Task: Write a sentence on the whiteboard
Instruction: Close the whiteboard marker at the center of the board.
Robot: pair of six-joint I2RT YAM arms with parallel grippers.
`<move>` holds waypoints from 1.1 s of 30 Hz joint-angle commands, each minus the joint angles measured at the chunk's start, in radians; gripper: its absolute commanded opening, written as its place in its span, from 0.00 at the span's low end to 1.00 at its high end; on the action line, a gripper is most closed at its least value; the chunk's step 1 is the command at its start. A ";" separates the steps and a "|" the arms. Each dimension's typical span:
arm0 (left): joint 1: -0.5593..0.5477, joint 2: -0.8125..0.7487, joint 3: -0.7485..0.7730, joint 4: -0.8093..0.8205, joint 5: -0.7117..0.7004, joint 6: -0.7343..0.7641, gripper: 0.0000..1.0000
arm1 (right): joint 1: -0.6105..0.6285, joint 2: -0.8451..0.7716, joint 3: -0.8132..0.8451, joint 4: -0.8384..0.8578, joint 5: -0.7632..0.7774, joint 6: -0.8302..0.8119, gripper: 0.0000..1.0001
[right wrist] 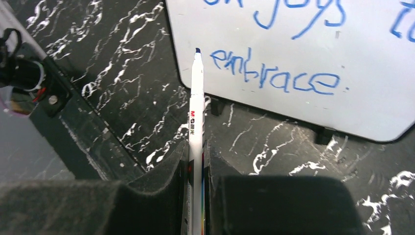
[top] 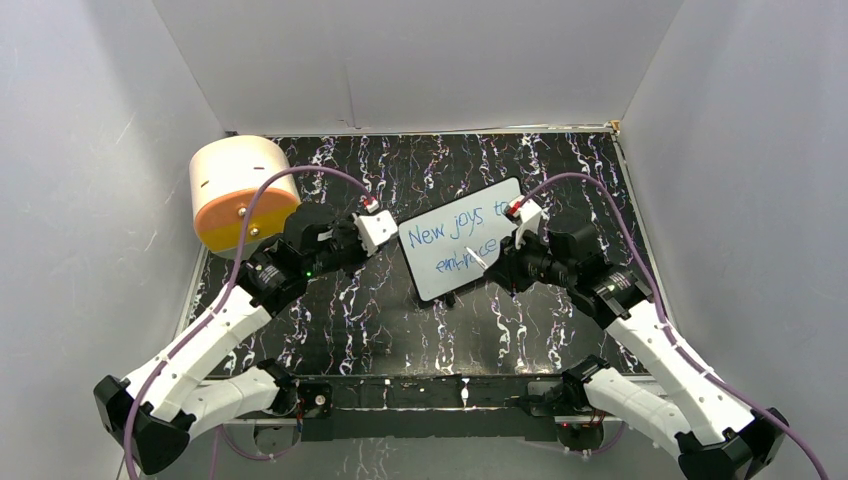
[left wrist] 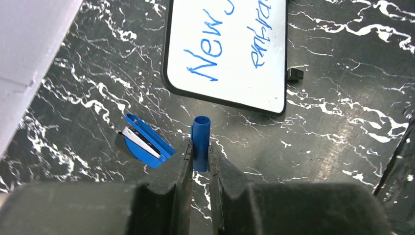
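The whiteboard (top: 445, 282), a smooth glossy white rectangle edged in a thin black frame with rounded corners, is seen lying aslant at the middle of the black, white-veined marble-look table (top: 370, 310), propped on small black feet. The sentence (top: 452, 236) is read in blue hand-drawn strokes across two lines, "New joys to" above "embrace." A slim white marker (right wrist: 196, 112) with a dark blue tip is pinched tight by the right gripper (right wrist: 195, 152), jaws nearly closed on the barrel; its tip is held in the air well above the board, over the writing. The right arm is bent at the elbow, its wrist turned inward over the board's right side. A small blue cylindrical cap (left wrist: 200, 139) is clamped upright in the left gripper (left wrist: 199, 147), jaws narrow. The left arm is stretched forward, its gripper beside the board's left edge. A flat blue piece with a white strip (left wrist: 146, 142) is spotted nearby, and a round cream drum with an orange face (top: 240, 190) at the far left.
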 commanded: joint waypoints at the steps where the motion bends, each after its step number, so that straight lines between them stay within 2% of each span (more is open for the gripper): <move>1: -0.026 -0.023 0.029 0.031 0.056 0.181 0.00 | -0.001 0.018 0.069 0.070 -0.139 -0.027 0.00; 11: -0.099 -0.072 -0.027 0.039 0.089 0.545 0.00 | 0.001 0.108 0.121 0.082 -0.311 -0.038 0.00; 25: -0.239 0.015 -0.031 0.038 -0.046 0.611 0.00 | 0.030 0.202 0.178 0.104 -0.407 -0.043 0.00; 33: -0.266 0.036 -0.032 0.033 -0.086 0.640 0.00 | 0.054 0.244 0.181 0.073 -0.414 -0.062 0.00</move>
